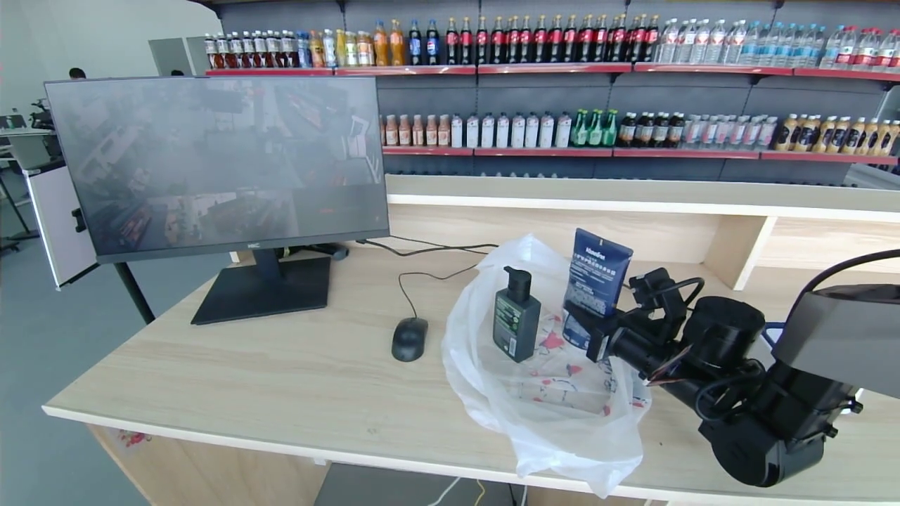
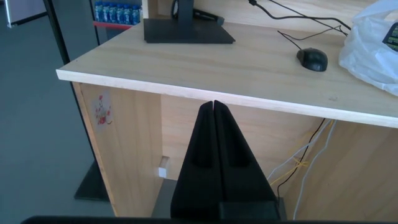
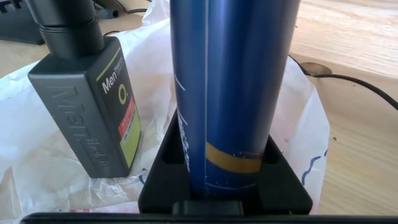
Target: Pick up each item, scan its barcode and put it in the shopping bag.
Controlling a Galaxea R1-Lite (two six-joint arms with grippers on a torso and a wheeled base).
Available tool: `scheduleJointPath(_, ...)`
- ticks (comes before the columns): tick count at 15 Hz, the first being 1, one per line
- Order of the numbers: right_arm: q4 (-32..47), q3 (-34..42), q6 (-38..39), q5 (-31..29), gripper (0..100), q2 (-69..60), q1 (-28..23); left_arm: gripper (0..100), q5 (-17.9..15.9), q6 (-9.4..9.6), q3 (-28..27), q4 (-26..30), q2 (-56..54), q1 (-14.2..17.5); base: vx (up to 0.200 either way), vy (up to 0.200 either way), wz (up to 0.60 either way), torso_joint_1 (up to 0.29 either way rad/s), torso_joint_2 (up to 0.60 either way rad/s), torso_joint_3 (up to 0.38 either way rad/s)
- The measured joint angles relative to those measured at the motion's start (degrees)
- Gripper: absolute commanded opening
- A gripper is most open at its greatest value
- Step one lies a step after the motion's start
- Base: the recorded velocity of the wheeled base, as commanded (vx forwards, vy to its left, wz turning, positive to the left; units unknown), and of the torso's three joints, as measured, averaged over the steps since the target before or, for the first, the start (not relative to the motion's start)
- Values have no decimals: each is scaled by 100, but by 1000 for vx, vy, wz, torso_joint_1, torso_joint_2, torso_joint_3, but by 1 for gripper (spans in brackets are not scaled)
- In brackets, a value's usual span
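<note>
My right gripper (image 1: 589, 325) is clamped on the pouch (image 1: 598, 277), just beside the bottle (image 1: 515, 325) standing on the bag (image 1: 485, 393); swinging sideways could, I judge, tip that bottle over.

Atop bag (image 1: 555, 429), bottle (image 1: 517, 323) — pouch (image 1: 598, 274) at right

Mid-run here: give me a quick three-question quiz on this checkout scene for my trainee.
1. True or false: the left gripper is shut and empty.
2. The right gripper holds: A) a cup, B) a blue pouch, C) a box.
3. Which lies closer to the monitor, the mouse or the pump bottle?
Key: 1 true; 2 B; 3 the mouse.
</note>
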Motion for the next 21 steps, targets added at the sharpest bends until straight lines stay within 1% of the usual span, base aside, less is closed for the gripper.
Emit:
scheduleJointPath(10, 22, 241, 0, 13, 0, 22, -91, 0, 0, 0, -2, 0, 0, 0, 0, 0, 0, 0, 0, 0)
scheduleJointPath(11, 33, 252, 2, 13, 100, 24, -91, 0, 0, 0, -2, 0, 2, 0, 0, 0, 0, 0, 0, 0)
scheduleJointPath(14, 182, 276, 0, 13, 100, 59, -98, 0, 0, -2, -2, 0, 0, 2, 0, 0, 0, 0, 0, 0)
scheduleJointPath(21, 67, 475, 0, 13, 100, -223, -199, 0, 0, 0, 0, 0, 2, -1, 0, 0, 0, 0, 0, 0)
